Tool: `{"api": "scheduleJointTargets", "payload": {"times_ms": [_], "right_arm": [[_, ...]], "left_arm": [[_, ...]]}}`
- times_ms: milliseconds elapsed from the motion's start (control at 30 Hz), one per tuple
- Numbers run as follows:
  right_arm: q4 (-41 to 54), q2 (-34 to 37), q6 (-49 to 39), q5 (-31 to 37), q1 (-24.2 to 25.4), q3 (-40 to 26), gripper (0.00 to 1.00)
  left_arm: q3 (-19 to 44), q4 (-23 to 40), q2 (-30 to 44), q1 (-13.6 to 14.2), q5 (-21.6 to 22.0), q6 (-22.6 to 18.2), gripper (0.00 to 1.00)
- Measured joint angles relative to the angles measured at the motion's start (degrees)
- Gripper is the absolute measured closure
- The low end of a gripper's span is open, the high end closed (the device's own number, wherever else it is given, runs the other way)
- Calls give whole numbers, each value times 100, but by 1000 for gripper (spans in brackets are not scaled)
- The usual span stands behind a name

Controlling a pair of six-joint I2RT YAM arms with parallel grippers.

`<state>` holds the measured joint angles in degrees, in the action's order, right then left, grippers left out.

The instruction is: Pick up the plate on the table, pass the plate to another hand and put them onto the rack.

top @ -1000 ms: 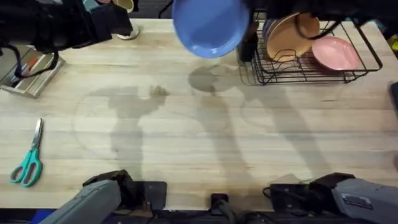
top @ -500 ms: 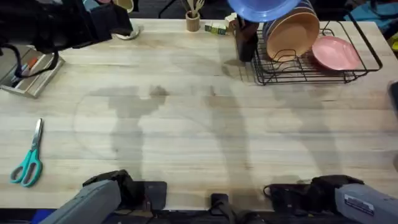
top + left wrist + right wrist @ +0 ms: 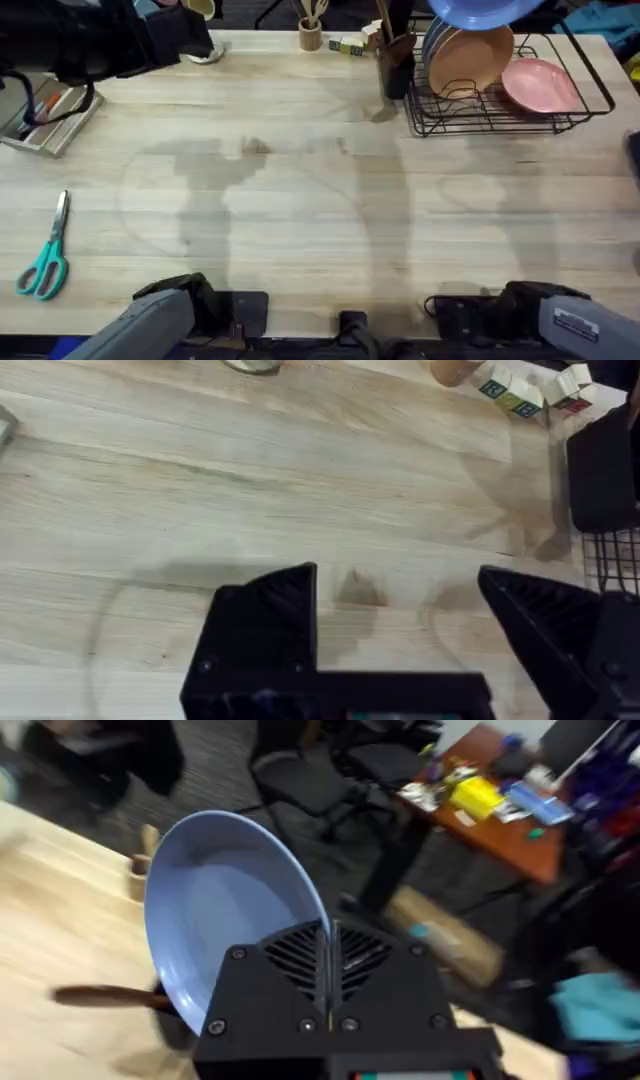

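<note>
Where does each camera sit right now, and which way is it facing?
Overhead: above the arm bases, looking down and forward over the table to the rack; both bases show.
Left wrist: on the left arm, facing bare tabletop; the left claw is open.
Right wrist: on the right arm, raised, facing the room; the right claw grips the plate.
Shared: the plate, overhead too.

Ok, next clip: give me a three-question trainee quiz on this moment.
1. True or false: the blue plate lies flat on the table.
2. Which gripper holds the blue plate? A) left B) right
3. Fill in: on the black wire rack, beside the tan plate, sits a ____ plate.

Key:
1. False; it is held in the air above the rack.
2. B; the right gripper is clamped on its rim, while the left gripper is open over bare wood.
3. Pink.
</note>
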<state>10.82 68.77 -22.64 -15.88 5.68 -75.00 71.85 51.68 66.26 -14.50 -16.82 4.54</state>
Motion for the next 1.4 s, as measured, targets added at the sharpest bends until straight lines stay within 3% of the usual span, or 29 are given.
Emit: {"api": "scheduleJointTargets", "payload": {"times_ms": [567,933,1400], "right_arm": [[-70,23,-3479,-2,436,0,973],[72,717,-5308,-26,436,0,973],[539,1088,-6872,-289,534,0,973]], "left_arm": [[0,-1,0,0,0,1,7],[0,-2,0,0,0,0,7],[0,-2,0,0,2,0,7]]}}
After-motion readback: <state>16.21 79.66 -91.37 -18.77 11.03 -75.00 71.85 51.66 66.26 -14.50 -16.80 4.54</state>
